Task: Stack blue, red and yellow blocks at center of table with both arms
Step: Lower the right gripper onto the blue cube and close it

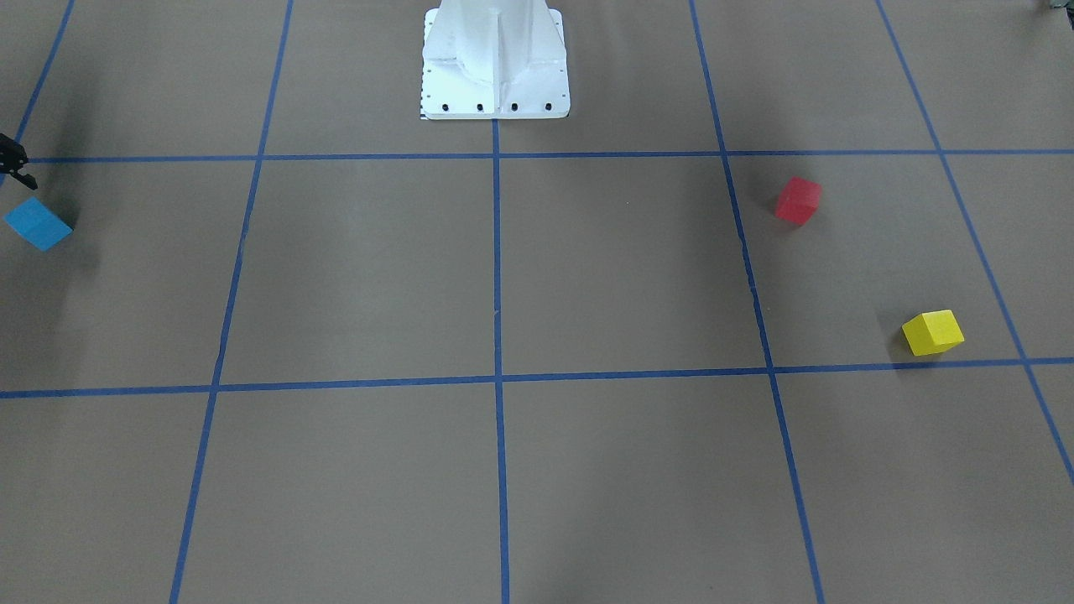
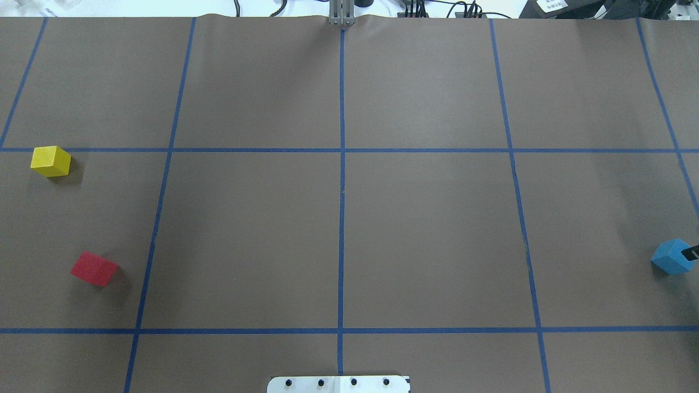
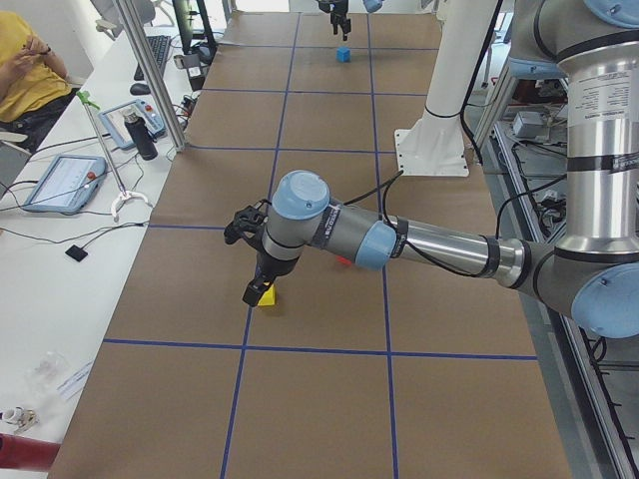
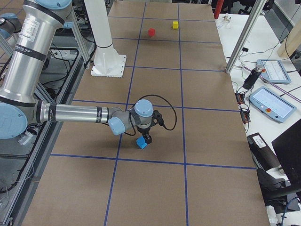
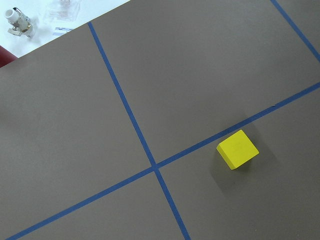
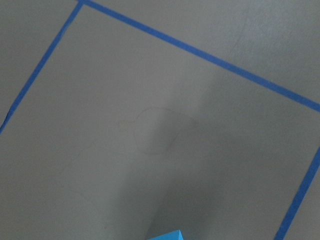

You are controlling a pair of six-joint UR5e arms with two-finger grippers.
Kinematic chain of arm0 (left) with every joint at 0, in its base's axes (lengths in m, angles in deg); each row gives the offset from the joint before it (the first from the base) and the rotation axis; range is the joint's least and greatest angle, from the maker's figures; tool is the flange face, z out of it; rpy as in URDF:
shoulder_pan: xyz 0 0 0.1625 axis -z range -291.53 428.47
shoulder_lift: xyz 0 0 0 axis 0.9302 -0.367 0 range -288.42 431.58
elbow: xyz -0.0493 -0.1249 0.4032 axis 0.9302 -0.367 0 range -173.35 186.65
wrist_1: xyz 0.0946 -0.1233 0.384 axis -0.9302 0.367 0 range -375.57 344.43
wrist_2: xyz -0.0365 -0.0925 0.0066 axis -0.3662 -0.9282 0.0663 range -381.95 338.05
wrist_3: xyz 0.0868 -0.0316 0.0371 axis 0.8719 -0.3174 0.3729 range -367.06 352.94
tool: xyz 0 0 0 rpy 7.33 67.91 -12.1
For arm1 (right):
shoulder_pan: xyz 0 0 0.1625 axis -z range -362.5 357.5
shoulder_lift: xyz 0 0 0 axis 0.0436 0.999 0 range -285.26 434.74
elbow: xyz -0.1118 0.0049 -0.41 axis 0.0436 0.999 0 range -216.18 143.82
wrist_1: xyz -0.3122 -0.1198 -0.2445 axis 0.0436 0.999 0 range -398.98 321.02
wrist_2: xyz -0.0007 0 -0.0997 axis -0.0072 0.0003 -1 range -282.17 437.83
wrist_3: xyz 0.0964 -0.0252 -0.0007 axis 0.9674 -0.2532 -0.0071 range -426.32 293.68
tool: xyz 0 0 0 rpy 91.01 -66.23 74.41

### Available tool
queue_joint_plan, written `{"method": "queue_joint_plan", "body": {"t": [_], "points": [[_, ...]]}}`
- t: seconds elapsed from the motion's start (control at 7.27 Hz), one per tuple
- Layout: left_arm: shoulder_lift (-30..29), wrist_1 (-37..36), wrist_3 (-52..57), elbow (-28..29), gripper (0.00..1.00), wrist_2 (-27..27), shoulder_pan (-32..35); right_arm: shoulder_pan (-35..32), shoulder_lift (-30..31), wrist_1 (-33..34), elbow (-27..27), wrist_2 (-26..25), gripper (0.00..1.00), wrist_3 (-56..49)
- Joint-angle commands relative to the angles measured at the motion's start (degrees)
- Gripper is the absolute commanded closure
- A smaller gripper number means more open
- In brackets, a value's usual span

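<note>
The blue block (image 2: 673, 256) lies at the table's far right edge and also shows in the front view (image 1: 38, 224). My right gripper (image 4: 148, 138) hovers just over it. Only a black tip of that gripper shows overhead (image 2: 691, 252), but it is open. The yellow block (image 2: 51, 161) and the red block (image 2: 94, 268) lie at the left side. My left gripper (image 3: 257, 291) hangs just above the yellow block (image 3: 268, 296) and shows only in the left side view, so I cannot tell its state. The left wrist view shows the yellow block (image 5: 237, 149) with no fingers.
The brown table cover carries a grid of blue tape lines (image 2: 342, 191). The robot's white base (image 1: 493, 63) stands at the middle of the near edge. Tablets and cables (image 3: 65, 180) lie on the white bench beyond the far edge.
</note>
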Motion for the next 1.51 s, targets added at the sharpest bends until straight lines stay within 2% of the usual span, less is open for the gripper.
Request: {"method": "queue_joint_plan", "body": {"t": [0.0,0.14,0.55,0.69,0.83,1.1,1.38], "points": [[0.12,0.0,0.03,0.08,0.0,0.0,0.0,3.27,-0.21,-6.12,4.93,-3.24,0.03,0.98],[0.29,0.0,0.03,-0.01,0.0,0.0,0.0,3.98,-0.56,-9.3,6.62,-3.26,0.03,1.5],[0.38,0.0,0.03,0.08,0.0,0.0,0.0,9.59,-0.74,-9.42,6.72,-6.76,0.03,2.57],[0.38,0.0,0.03,0.08,0.0,0.0,0.0,10.74,-0.74,-9.42,7.42,-7.64,0.11,2.48],[0.47,0.0,0.03,-0.01,0.0,0.0,0.0,11.27,-0.65,-9.42,7.69,-7.74,0.35,2.22],[0.73,0.7,0.03,0.08,0.0,0.0,0.0,11.37,-0.65,-9.42,7.6,-9.23,0.98,1.86],[0.73,0.7,0.03,-0.18,0.0,0.0,0.0,11.37,-3.79,-9.42,7.16,-10.11,1.0,2.56]]}}
